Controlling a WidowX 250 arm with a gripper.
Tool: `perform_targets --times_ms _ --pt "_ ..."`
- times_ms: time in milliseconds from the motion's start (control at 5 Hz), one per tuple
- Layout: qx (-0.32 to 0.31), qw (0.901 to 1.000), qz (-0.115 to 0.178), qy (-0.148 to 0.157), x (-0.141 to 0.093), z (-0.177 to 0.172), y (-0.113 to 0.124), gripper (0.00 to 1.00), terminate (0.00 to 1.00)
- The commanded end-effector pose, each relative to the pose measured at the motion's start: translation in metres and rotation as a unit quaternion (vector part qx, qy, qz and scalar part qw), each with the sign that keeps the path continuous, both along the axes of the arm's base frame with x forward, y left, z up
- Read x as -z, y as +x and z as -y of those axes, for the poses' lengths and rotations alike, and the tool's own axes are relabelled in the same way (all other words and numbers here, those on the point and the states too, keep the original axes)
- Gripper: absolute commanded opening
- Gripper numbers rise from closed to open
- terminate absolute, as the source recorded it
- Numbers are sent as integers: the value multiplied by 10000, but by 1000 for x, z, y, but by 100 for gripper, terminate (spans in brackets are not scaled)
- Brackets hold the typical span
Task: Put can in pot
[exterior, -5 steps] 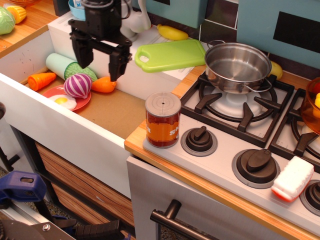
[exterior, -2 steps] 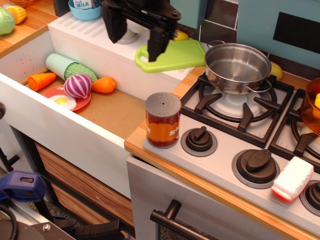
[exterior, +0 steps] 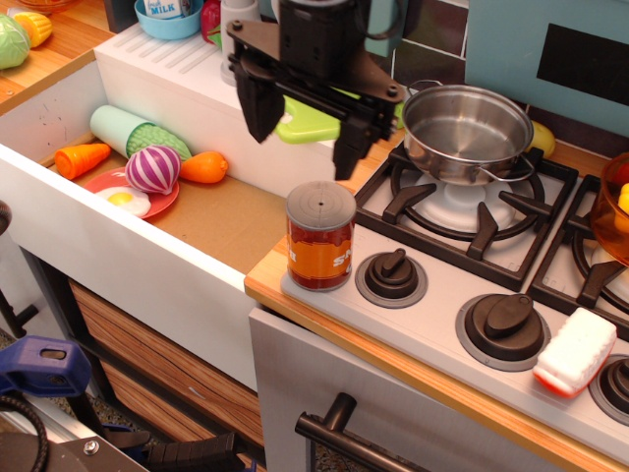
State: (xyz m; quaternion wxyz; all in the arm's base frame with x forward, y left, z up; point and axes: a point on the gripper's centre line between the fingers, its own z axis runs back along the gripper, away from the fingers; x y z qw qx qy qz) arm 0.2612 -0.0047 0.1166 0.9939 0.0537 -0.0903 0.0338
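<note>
The small red-and-orange tin can with its grey ridged lid (exterior: 320,236) stands upright at the stove's front-left corner, free for a top-down grab. The shiny steel saucepan (exterior: 467,129) waits on the rear-left burner. The black gripper (exterior: 305,140) hovers above the can, jaws spread wide, empty, pointing down.

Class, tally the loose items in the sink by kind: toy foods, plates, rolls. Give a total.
Toy foods: 4 — carrot, purple onion, orange piece, fried egg
Plates: 1 — red plate
Rolls: 1 — green roll
Total: 6
</note>
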Motion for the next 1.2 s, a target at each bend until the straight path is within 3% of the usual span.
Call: perform_targets --times_ms 0,600,1000 --pt "60 9996 266 -107 -3 11 7 100 0" --pt "134 9992 298 -221 19 5 10 100 0" --pt "58 9998 173 -32 23 -7 3 100 0"
